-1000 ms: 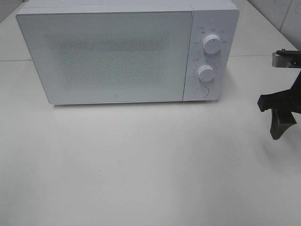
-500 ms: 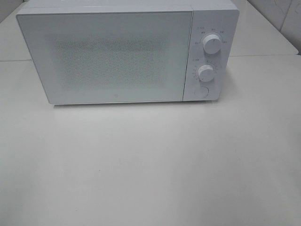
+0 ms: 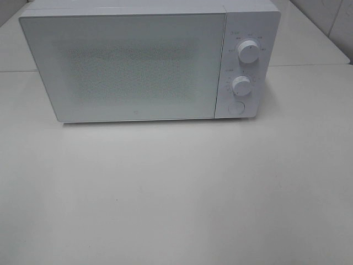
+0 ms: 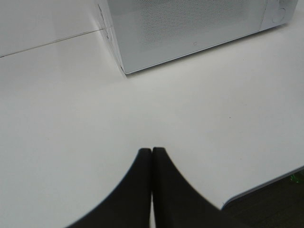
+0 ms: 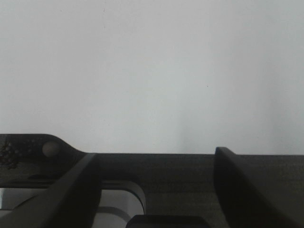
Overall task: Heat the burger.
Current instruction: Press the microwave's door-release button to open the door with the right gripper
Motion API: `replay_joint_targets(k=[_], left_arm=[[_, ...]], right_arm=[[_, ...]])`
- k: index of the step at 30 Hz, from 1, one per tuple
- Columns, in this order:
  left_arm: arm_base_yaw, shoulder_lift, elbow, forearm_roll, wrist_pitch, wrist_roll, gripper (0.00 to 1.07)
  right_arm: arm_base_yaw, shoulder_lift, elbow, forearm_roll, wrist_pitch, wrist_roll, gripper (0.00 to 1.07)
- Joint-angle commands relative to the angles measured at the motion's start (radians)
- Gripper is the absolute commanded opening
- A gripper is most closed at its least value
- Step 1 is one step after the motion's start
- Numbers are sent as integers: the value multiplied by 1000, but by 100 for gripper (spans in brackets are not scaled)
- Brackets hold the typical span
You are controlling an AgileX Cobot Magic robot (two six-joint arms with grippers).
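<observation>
The burger is out of view in every frame. A white microwave point(image 3: 149, 61) stands at the back of the table with its door shut, and its front corner point(image 4: 190, 33) also shows in the left wrist view. Through the speckled door I cannot make out anything inside. My left gripper point(image 4: 152, 151) is shut, its two black fingers pressed together with nothing between them, over bare table in front of the microwave's left corner. My right gripper point(image 5: 156, 156) is open, fingers wide apart and empty, at the table's near edge, with dark floor between them. Neither arm appears in the exterior high view.
The microwave's right panel carries two round knobs point(image 3: 248, 52) point(image 3: 241, 86) and a round button point(image 3: 236, 108). The table's near edge point(image 4: 266, 183) shows in the left wrist view, with dark floor beyond. A seam point(image 3: 309, 65) crosses the table behind the microwave.
The right arm, seen at the right edge of the exterior high view a second ago, has withdrawn out of that view. The microwave has not moved.
</observation>
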Motion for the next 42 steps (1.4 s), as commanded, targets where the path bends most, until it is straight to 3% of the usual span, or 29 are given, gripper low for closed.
replay_joint_targets(k=[1, 19, 42], left_arm=[[1, -19, 2, 0, -13, -5, 0], [1, -19, 2, 0, -13, -5, 0], [1, -19, 2, 0, -13, -6, 0]], right_arm=[[3, -124, 36, 16, -32, -55, 64], [3, -628, 71, 75, -101, -158, 62], [3, -622, 71, 77, -104, -150, 61]])
